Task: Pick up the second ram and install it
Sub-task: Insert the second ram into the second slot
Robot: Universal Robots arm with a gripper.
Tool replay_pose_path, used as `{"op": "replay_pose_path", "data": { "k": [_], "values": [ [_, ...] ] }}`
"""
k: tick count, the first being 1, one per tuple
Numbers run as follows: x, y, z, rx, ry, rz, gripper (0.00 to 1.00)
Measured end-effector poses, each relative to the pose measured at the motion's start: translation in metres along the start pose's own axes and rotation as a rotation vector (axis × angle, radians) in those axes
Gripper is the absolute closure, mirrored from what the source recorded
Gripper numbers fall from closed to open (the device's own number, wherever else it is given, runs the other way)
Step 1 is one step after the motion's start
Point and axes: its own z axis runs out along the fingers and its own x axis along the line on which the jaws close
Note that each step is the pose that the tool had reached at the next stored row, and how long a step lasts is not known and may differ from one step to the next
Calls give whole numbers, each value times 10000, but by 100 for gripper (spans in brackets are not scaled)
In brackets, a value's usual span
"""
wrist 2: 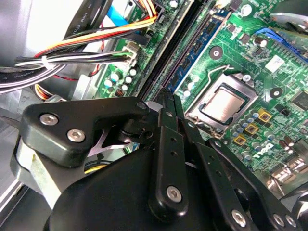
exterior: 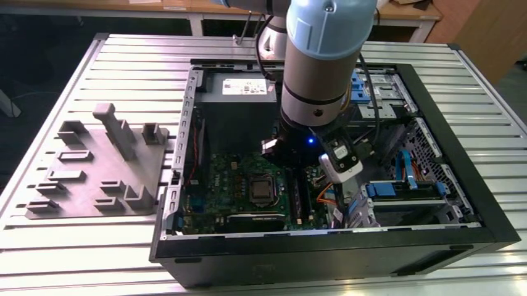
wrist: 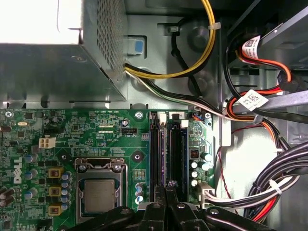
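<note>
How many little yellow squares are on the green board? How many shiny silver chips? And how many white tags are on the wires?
In the first wrist view:
yellow squares: 3
silver chip: 1
white tags: 2
Total: 6

Arm (exterior: 325,55): one, pale blue-grey, near upright, reaching downward in the exterior view. Wrist (exterior: 307,132): dark, small blue light lit. Gripper (wrist 2: 166,96): black, linkage-driven, fingers (wrist: 156,209) drawn together, tips meeting, in both wrist views.
</note>
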Motion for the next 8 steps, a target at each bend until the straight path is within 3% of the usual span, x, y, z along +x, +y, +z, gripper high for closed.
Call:
{"op": "replay_pose_path", "data": {
  "k": [8],
  "values": [
    [2, -2, 27, 3, 1, 0, 88]
  ]
}}
